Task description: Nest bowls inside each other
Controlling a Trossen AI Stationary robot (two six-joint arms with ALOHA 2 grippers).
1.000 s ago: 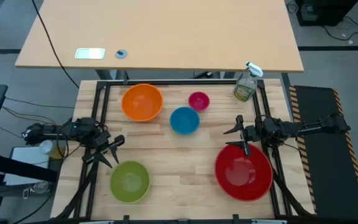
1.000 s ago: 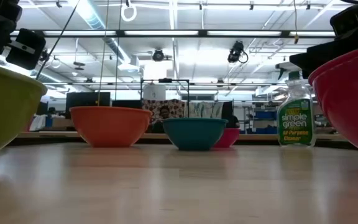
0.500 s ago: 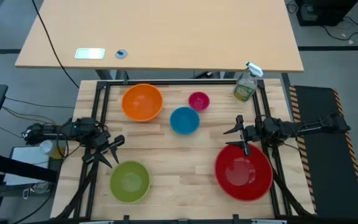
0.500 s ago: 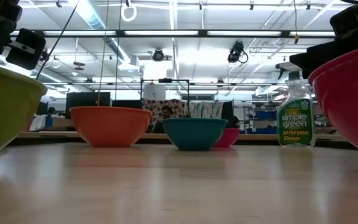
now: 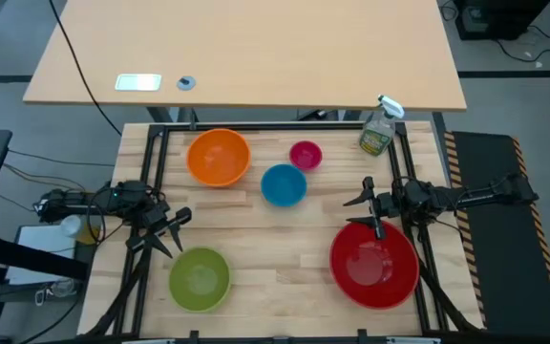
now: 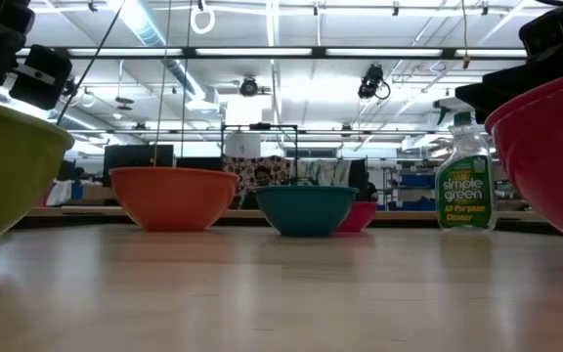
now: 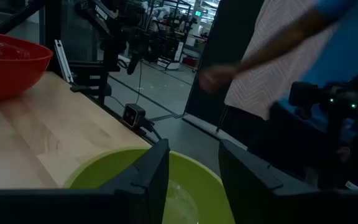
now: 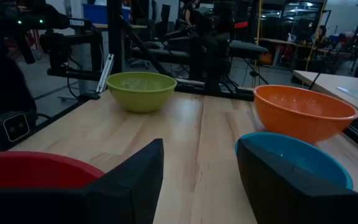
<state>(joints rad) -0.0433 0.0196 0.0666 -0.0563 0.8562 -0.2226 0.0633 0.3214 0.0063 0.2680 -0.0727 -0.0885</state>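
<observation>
Nothing's nested yet, all five bowls are sitting apart on the worktop (image 5: 256, 229). Left pincer (image 5: 173, 232) is hanging partly open and empty, green bowl (image 5: 200, 277) just below and ahead of it. Right pincer (image 5: 370, 212) is gaping about halfway too, holding nothing, hovering at the red bowl (image 5: 374, 265) rim, with blue (image 5: 283, 184) ahead. I'd say go biggest first: pinch the orange (image 5: 219, 157) by its rim, drop it centred into red, and leave pink (image 5: 305, 154) for last
</observation>
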